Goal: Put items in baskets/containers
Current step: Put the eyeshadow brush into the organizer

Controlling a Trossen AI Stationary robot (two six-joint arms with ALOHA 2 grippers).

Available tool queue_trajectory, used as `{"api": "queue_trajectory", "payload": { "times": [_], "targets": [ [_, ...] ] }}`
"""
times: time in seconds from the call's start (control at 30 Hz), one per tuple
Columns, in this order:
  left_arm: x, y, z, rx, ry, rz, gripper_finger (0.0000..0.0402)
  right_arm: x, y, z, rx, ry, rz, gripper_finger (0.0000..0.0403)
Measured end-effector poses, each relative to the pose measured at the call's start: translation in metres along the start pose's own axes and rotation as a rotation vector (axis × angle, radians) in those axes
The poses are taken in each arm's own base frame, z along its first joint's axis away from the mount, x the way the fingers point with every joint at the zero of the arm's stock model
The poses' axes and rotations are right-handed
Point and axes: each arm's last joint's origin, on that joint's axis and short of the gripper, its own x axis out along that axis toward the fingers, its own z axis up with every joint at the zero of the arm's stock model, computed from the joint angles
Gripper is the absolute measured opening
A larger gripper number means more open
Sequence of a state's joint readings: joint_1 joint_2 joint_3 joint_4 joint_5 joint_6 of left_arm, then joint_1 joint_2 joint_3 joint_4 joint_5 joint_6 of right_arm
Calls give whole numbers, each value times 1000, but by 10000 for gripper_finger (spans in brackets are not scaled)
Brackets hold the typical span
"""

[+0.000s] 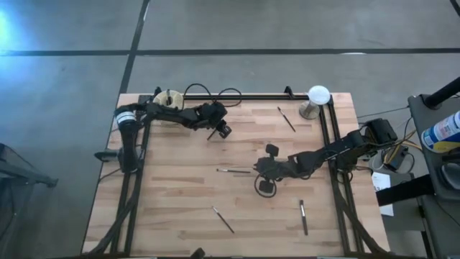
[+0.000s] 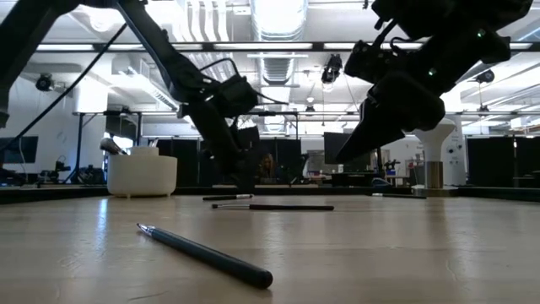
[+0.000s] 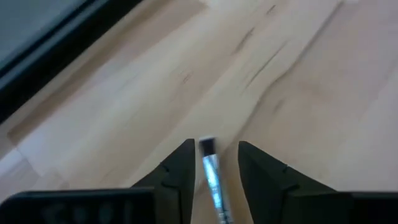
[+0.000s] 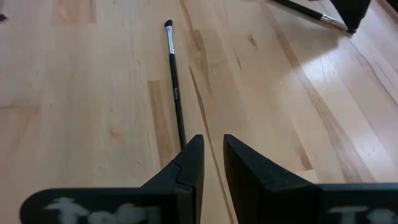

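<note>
The table (image 4: 93, 93) is pale wood with visible grain, smooth and a little shiny. The brush (image 4: 176, 87) has a thin black glossy handle and a metal collar. The cup (image 2: 142, 175) looks matt cream.

Dark brush (image 2: 207, 255) lying nearest on the table (image 2: 405, 253), cream cup (image 2: 142, 175) far behind, two arms overhead

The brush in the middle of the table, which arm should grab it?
Probably the right: its gripper hangs right by the middle brush, while the left gripper is about to grip another brush.
</note>
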State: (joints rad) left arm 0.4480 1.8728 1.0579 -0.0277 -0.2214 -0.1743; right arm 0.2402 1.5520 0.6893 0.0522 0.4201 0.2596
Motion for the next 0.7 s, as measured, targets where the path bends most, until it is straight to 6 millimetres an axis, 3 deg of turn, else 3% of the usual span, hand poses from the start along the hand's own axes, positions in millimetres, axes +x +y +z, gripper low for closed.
{"api": "queue_trajectory", "payload": {
  "times": [0.4,0.7],
  "targets": [
    [18,4,-11,1,54,-15,111,-1,2,-1,-8,-12,6,54],
    [13,5,-6,13,32,-32,11,-1,2,0,-7,-13,6,54]
  ]
}}
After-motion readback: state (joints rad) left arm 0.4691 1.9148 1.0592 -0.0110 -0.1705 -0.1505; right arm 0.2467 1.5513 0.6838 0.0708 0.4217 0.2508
